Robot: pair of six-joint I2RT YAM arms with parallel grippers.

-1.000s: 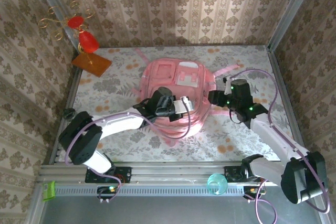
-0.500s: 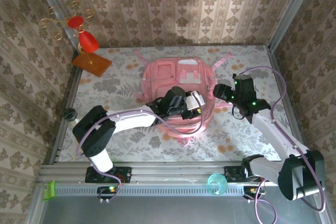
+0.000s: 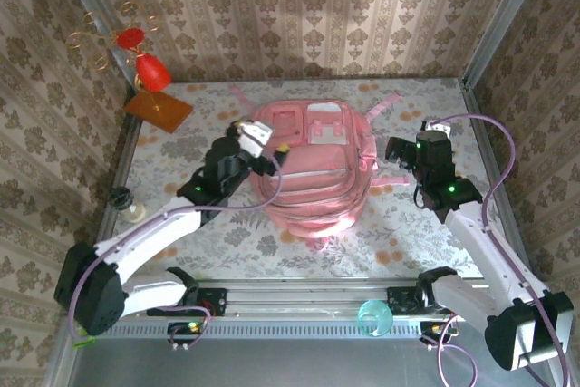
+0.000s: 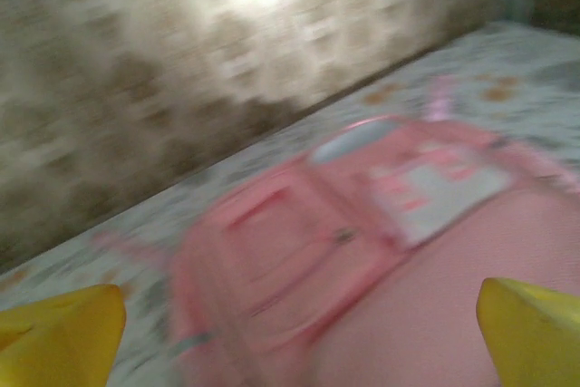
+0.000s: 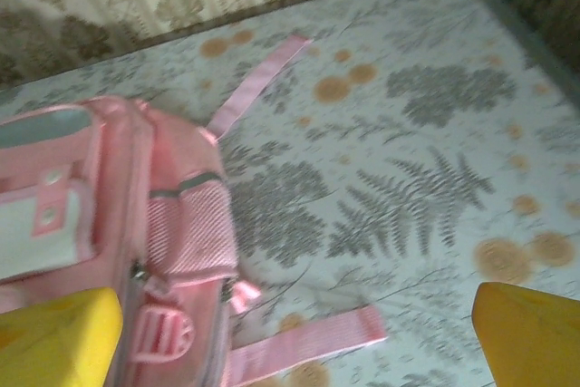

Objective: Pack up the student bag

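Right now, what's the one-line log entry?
student bag: on table | left gripper: open, empty | right gripper: open, empty

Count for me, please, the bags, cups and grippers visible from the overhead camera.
Bags: 1, the student bag
Cups: 1, the teal cup
Grippers: 2, the left gripper and the right gripper
Total: 4

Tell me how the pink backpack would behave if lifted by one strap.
Probably floppy: the student bag is soft fabric, lying slumped and rounded, so it would likely sag and fold. Its loose strap trails flat on the table, so it may drag or snag. Pushed, it would likely slide and bunch, not roll.
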